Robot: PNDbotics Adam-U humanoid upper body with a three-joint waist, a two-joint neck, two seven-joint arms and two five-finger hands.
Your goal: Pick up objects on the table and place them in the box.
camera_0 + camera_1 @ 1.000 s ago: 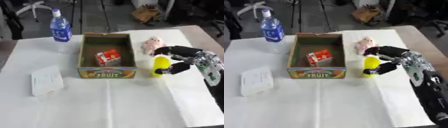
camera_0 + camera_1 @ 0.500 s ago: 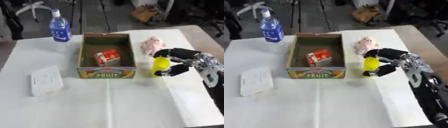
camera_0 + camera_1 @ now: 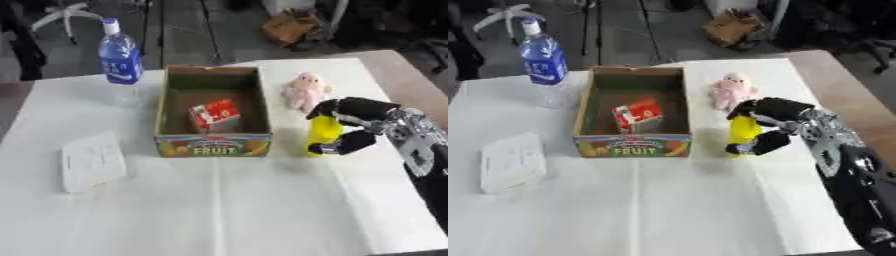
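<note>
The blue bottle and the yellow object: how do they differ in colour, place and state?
The blue bottle stands free left of the box; the yellow object stands right of the box, with the right robot hand curled round it. The bottle is taller. Both are upright on the table, outside the box.

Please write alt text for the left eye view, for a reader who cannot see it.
The robot's right hand curls around an upright yellow object on a white table, just right of an open cardboard box holding a red carton. A pink plush toy lies behind the hand; a blue bottle and a white packet sit left of the box.
</note>
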